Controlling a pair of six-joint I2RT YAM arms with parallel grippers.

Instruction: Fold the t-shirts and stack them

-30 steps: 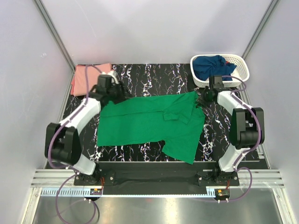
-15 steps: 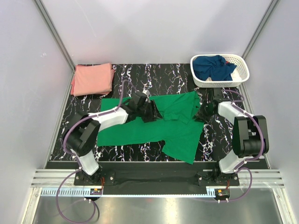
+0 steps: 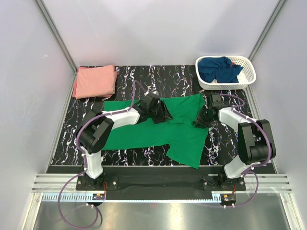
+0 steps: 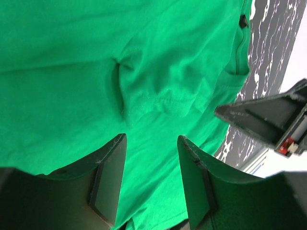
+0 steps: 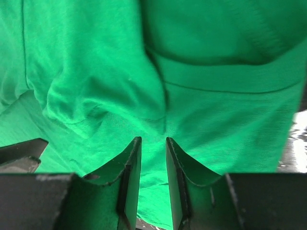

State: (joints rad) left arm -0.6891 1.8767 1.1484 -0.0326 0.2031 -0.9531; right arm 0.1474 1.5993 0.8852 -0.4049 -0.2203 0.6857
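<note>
Risk of a bunched fold on the green t-shirt point(image 3: 139, 132)

Cloth lies in the middle of the black marbled table point(image 3: 158, 76), mostly flat on its left half. Its right half is rumpled, with a sleeve or flap doubled back over the chest and a lobe trailing toward the near edge. The salmon pink t-shirt point(image 3: 96, 80) sits folded at the far left corner. The navy t-shirt point(image 3: 218, 68) is heaped in the white lattice basket point(image 3: 250, 72) at the far right.

The left gripper point(image 3: 162, 113) hangs over the shirt's centre, beside the doubled-back flap. In its wrist view the fingers point(image 4: 108, 182) stand roughly half apart, with the rumpled flap just beyond them and nothing pinched. The right gripper point(image 3: 199, 120) is at the shirt's right edge, near the neckline band. Its fingers point(image 5: 129, 184) are parted by a narrow slot, green cloth shows past the tips, and no fold appears to be caught between them.

As I judge it, the shirt is being straightened before a fold, so the task is about a third done.

Hazards from here:
- Closing on the lump could grab two layers at once and drag the flap instead of opening it
- The narrow right jaws may skim the neckline and miss
- The two tools are close together, so crossing pulls could twist the cloth or knock them against each other
- A hard tug could slide the trailing lobe off the near edge
</note>
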